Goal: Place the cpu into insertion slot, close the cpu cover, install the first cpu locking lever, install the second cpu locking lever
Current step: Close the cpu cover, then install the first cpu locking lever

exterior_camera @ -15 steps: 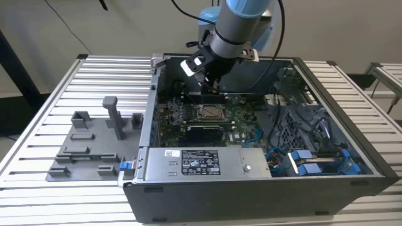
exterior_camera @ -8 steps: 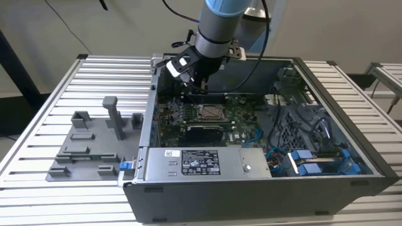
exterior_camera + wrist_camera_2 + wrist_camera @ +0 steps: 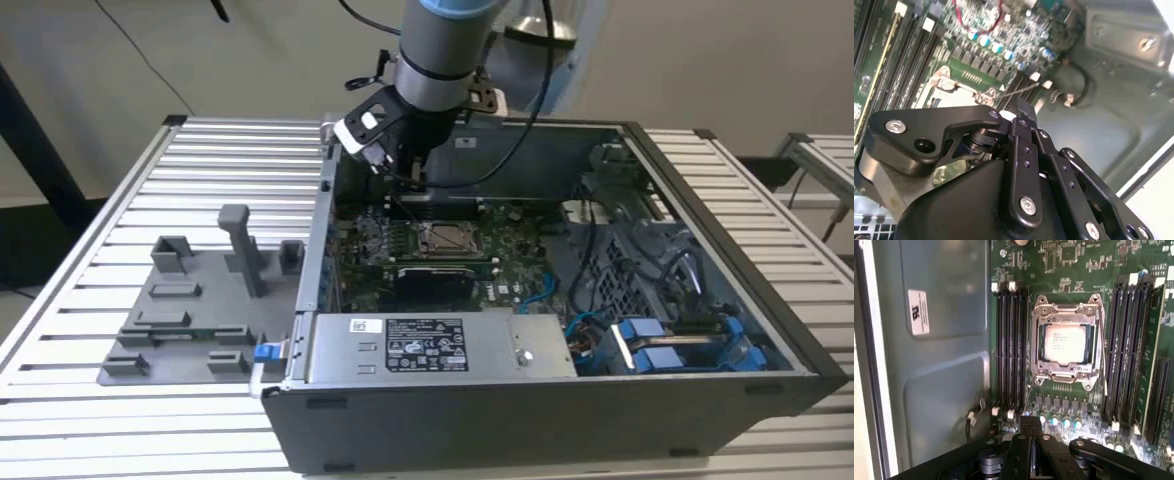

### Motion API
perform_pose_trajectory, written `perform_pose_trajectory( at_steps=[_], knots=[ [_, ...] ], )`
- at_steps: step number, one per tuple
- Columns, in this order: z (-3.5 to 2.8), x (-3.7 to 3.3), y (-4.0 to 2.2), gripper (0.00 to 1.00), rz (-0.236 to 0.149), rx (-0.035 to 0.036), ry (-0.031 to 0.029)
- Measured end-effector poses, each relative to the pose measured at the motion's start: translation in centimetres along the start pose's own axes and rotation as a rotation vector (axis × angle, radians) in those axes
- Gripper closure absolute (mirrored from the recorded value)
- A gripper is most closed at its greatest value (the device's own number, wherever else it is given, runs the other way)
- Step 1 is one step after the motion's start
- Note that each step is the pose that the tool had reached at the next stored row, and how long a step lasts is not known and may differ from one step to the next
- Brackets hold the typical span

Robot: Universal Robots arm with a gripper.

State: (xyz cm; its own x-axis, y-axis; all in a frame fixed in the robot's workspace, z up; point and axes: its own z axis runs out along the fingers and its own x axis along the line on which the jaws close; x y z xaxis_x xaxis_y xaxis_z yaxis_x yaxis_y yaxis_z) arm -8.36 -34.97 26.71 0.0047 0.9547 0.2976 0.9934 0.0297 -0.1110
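Observation:
The cpu (image 3: 1065, 342) lies flat in the insertion slot (image 3: 1040, 346) on the green board, its silvery top showing. The cpu cover (image 3: 1066, 313) lies down around it as a metal frame. A thin lever wire (image 3: 1103, 360) runs along one side of the socket, and a thin rod (image 3: 1021, 90) juts from a socket corner. My gripper (image 3: 1030, 427) is shut with nothing in it and hovers off the socket, over the memory slots near the case wall. In the exterior view the gripper (image 3: 415, 182) hangs above the board behind the insertion slot (image 3: 445, 238).
Black memory slots (image 3: 1010, 347) flank the socket. A larger black block (image 3: 430, 285) sits in front of it, then the power supply (image 3: 427, 345). Cables and blue connectors (image 3: 661, 345) fill the exterior view's right. The grey case wall (image 3: 944, 365) is close. A grey fixture (image 3: 200, 300) stands outside the case.

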Motion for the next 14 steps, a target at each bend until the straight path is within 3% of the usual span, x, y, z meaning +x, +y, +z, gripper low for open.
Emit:
perform_pose_trajectory(
  at_steps=[2, 4, 5, 6, 9, 10, 14],
  knots=[
    [0.04, 0.03, -0.52, 0.89, -0.003, -0.0085, 0.0006],
    [0.09, 0.03, -0.91, 0.89, -0.008, -0.0242, 0.0063],
    [0.11, 0.03, -1.08, 0.89, -0.011, -0.0302, 0.0164],
    [0.13, 0.03, -1.27, 0.89, -0.014, -0.0343, 0.0302],
    [0.25, 0.03, -2.24, 0.89, -0.019, -0.0364, 0.0797],
    [0.3, 0.02, -2.68, 0.89, -0.02, -0.0362, 0.0873],
    [0.34, 0.02, -2.86, 0.89, -0.02, -0.0361, 0.0895]
  ],
)
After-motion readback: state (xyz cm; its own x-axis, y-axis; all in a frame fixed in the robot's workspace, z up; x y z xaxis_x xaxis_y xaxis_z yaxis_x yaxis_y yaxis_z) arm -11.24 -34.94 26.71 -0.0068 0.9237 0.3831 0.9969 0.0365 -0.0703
